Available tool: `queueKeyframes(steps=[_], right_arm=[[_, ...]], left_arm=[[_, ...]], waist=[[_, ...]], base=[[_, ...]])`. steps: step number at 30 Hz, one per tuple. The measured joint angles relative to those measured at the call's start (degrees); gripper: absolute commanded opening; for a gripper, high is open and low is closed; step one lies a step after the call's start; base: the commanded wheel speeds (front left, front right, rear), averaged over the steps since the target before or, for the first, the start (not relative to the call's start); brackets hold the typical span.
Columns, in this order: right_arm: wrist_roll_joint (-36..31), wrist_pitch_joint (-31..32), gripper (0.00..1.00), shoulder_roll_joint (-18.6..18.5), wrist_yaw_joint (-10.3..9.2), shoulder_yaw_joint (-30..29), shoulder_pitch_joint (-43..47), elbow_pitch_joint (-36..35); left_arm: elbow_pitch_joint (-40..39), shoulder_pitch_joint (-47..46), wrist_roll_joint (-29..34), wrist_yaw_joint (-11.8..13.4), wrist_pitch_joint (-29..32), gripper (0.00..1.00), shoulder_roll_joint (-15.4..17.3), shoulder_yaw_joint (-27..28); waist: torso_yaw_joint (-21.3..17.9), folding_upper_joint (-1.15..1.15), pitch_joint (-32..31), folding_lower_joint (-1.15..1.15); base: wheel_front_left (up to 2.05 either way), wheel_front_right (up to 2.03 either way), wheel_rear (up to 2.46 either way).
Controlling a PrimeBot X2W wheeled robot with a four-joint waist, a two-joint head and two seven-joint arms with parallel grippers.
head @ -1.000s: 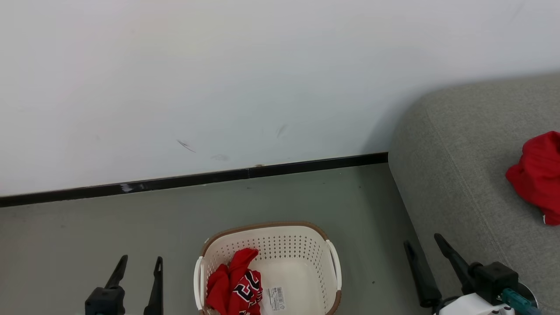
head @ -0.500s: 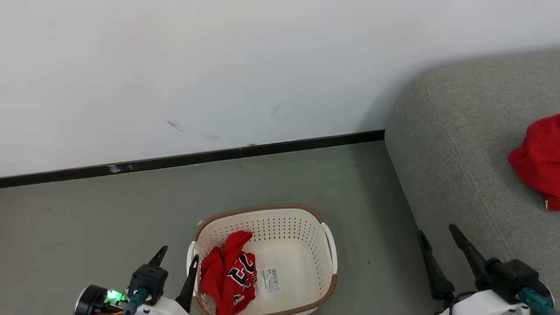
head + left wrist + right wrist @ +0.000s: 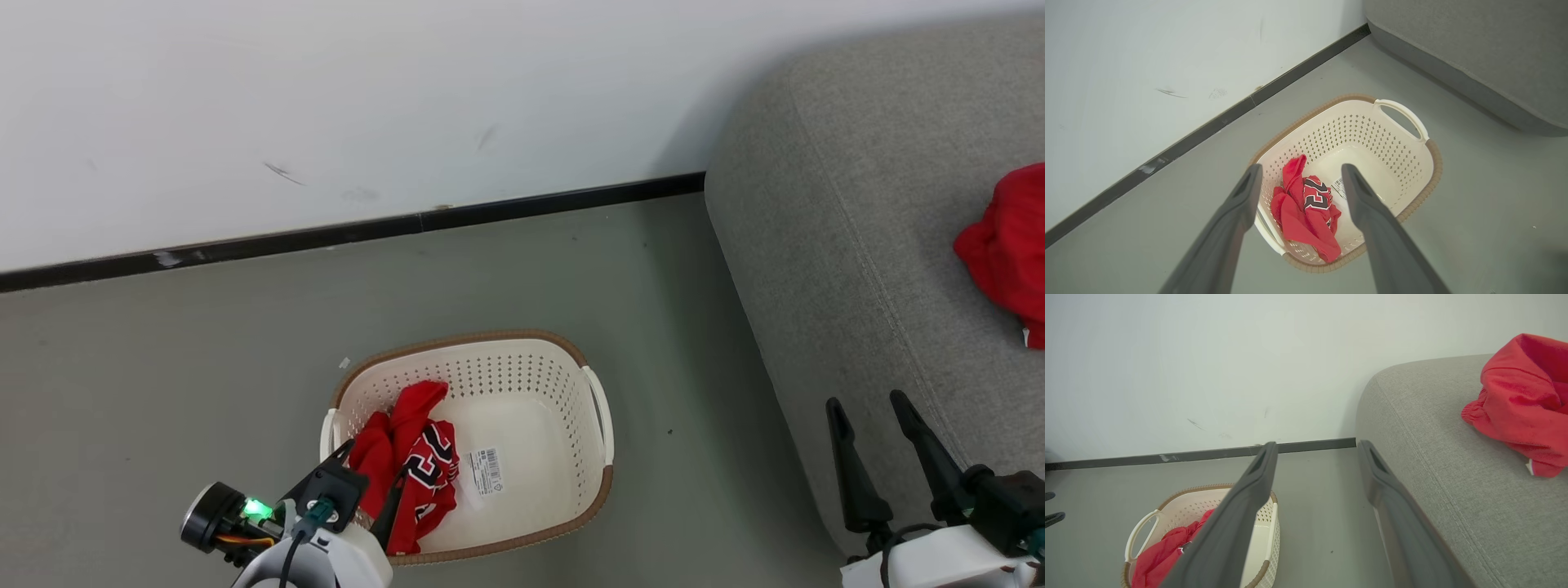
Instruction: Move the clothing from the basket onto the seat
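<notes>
The cream basket (image 3: 589,371) stands on the floor with a crumpled red jersey (image 3: 408,457) of the clothing in its left half. My left gripper (image 3: 375,459) hovers open over the basket's near left rim, just above the jersey. In the left wrist view the jersey (image 3: 1306,204) lies between and below the open fingers (image 3: 1237,204), inside the basket (image 3: 1429,163). Another red garment (image 3: 1008,245) lies on the grey seat (image 3: 857,204) at the right. My right gripper (image 3: 865,400) is open and empty by the seat's front edge, near the floor side.
A white wall with a black baseboard (image 3: 424,220) runs behind the basket. Grey floor (image 3: 163,367) surrounds it. A barcode sticker (image 3: 486,471) sits on the basket's bottom. In the right wrist view the seat (image 3: 1453,477) carries the red garment (image 3: 1523,400).
The head camera has tilted down, shifting the whole picture up. My left gripper has swung right and forward to the basket's near left rim, over the jersey. Both grippers stay open.
</notes>
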Motion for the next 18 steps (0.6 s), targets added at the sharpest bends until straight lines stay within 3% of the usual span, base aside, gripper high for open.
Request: queueKeyframes(steps=[18], right_arm=[[2.0, -0.1, 1.0, 0.0, 0.0, 0.0, -4.9, -3.6]], left_arm=[[7.4, -10.2, 6.4, -1.7, 2.6, 1.0, -1.3, -4.8]], waist=[[-3.8, 0.0, 11.3, 0.0]], base=[[0.0, 0.0, 0.0]])
